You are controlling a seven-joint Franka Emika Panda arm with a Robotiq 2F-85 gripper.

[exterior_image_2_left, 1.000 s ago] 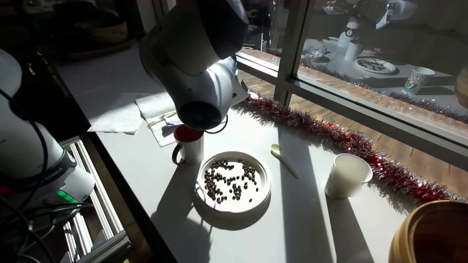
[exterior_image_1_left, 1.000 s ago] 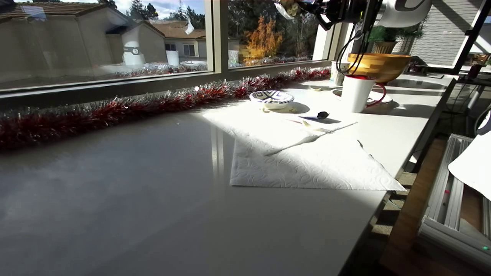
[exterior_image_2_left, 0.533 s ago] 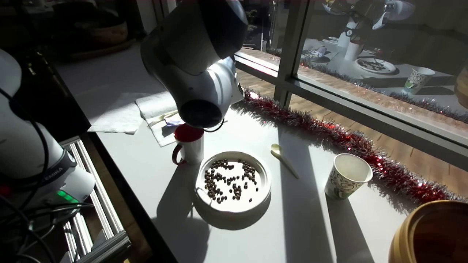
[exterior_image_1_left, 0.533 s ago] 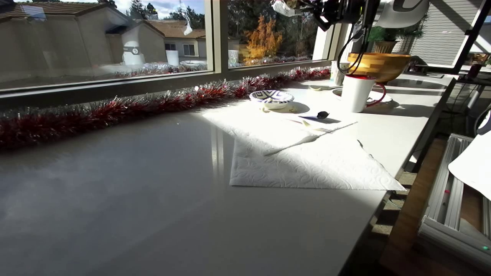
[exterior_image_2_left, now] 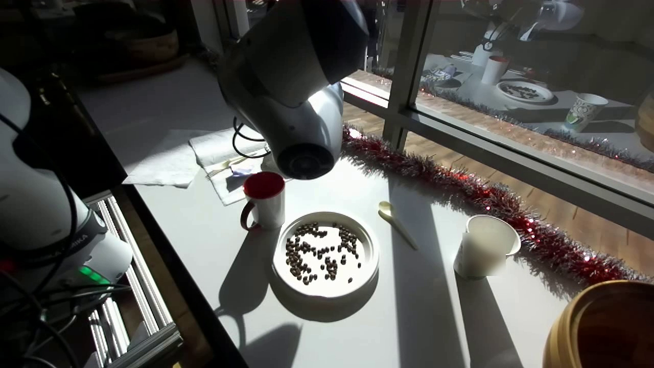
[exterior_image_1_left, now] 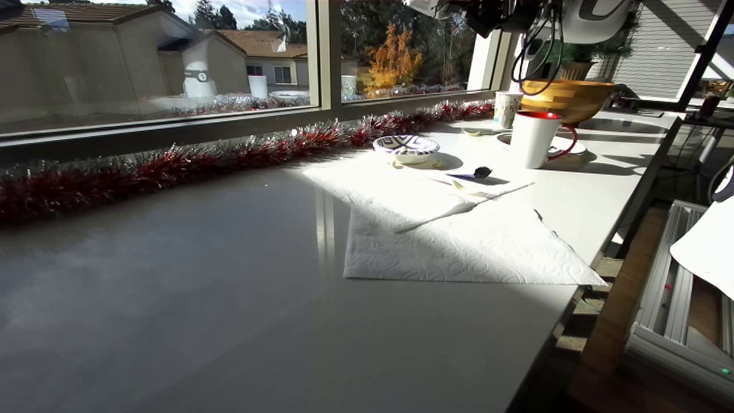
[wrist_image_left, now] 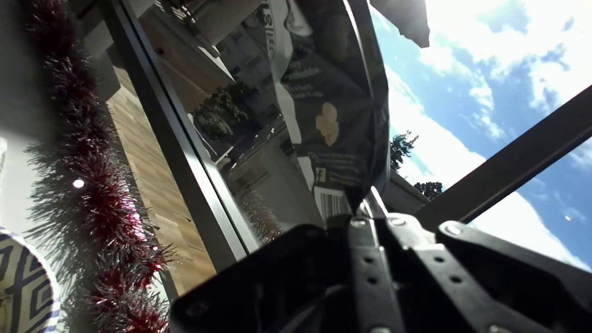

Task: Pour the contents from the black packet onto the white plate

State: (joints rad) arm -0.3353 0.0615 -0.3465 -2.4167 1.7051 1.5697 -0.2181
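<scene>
The black packet (wrist_image_left: 333, 106), with pale print and a barcode, hangs out beyond my gripper in the wrist view. My gripper (wrist_image_left: 365, 208) is shut on its lower end. In an exterior view my gripper (exterior_image_1_left: 487, 17) is high at the top edge; the packet is mostly cut off there. In an exterior view the gripper and packet are hidden behind the arm. The white plate (exterior_image_2_left: 372, 255) stands on the table with many small dark brown pieces spread in it. In an exterior view the plate (exterior_image_1_left: 578, 148) is partly hidden behind a mug. The packet is well above the table.
A white mug with red inside (exterior_image_2_left: 268, 204) stands beside the plate. A pale spoon (exterior_image_2_left: 398, 225), a paper cup (exterior_image_2_left: 465, 260) and a wooden bowl (exterior_image_2_left: 557, 327) are around it. A patterned bowl (exterior_image_1_left: 406, 146), paper towels (exterior_image_1_left: 459, 246) and tinsel (exterior_image_1_left: 229, 152) lie along the window.
The arm's wrist has shifted right in an exterior view and turned, and its cable has swung to the other side. The gripper has risen slightly. Pieces in the plate look the same.
</scene>
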